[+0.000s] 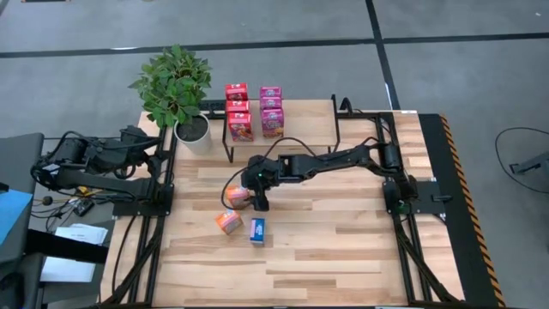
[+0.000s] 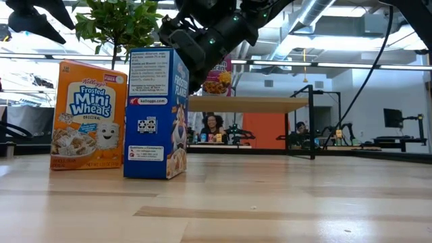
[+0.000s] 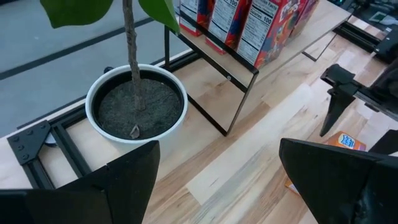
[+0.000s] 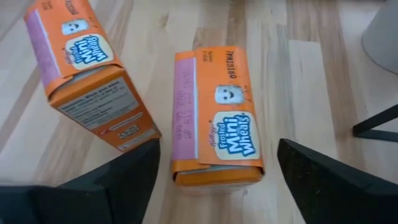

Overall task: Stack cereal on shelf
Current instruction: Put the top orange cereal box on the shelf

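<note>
- Left end effector: sits out at 9 o'clock off the bench edge, fingers spread wide, nothing between them; looks idle.
- Potted plant: stands at 11 o'clock in a white pot, just beside the shelf's near leg; worth keeping clear of on any carry.
- Shelf: runs across 12 o'clock, with two rows of cereal already on its left part, three red boxes and three magenta boxes side by side with a gap between the rows; bare board to the right of them.
- Loose cereal: three boxes near bench centre, toward 9 o'clock of it.
  - Orange box: lies off toward 7 o'clock of the gripper, near but apart from the others.
  - Second orange box: sits directly under the right arm's wrist, framed between its fingers.
  - Blue box: stands upright at 6 o'clock of the gripper.
- Right end effector: reaches in from 3 o'clock and hovers over the second orange box, fingers wide apart on either side, not touching card.
- Handling, as a judgement: thin cardboard, light, partly hollow, so easy to lift but quick to dent or tip; printed faces probably a little slick.
- Hold, as a judgement: best across the two broad faces, about mid-height, with gentle squeeze; pinching near a flap risks crushing, and a low grip risks a swing on the way to the shelf.
</note>
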Robot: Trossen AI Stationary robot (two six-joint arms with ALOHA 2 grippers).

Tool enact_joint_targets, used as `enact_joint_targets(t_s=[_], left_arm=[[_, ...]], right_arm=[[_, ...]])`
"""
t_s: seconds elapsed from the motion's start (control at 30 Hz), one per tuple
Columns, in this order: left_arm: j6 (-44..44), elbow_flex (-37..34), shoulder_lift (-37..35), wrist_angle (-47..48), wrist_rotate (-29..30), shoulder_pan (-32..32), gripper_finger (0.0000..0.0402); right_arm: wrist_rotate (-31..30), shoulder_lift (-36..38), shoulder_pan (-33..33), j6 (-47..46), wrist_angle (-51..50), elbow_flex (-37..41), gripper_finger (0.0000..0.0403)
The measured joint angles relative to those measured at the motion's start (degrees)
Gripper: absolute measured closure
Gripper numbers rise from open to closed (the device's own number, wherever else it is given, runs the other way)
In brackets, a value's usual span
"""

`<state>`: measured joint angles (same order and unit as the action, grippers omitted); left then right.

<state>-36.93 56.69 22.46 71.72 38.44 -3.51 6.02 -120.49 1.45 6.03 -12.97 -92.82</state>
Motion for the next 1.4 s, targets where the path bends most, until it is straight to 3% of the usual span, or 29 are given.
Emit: enact_joint_targets(t_s=[0.23,0.67,1.0,1.17,1.4], left_arm=[[0.0,0.0,0.0,0.0,0.0,0.0,0.0081],[0.2,0.0,0.0,0.0,0.0,0.0,0.0081],[0.2,0.0,0.0,0.0,0.0,0.0,0.0081],[0.3,0.0,0.0,0.0,-0.1,0.0,0.0081],[0.7,0.0,0.0,0.0,-0.1,0.0,0.0081]], right_arm=[[0.4,0.0,0.0,-0.1,-0.1,0.0,0.0114],[0.4,0.0,-0.1,0.0,-0.3,0.0,0.0161],[0.3,0.0,-0.1,-1.1,-0.3,0.0,0.0235],[0.4,3.2,0.0,-1.5,-2.5,0.0,0.0236],[0.2,15.0,1.8,-1.5,-12.6,0.0,0.0208]])
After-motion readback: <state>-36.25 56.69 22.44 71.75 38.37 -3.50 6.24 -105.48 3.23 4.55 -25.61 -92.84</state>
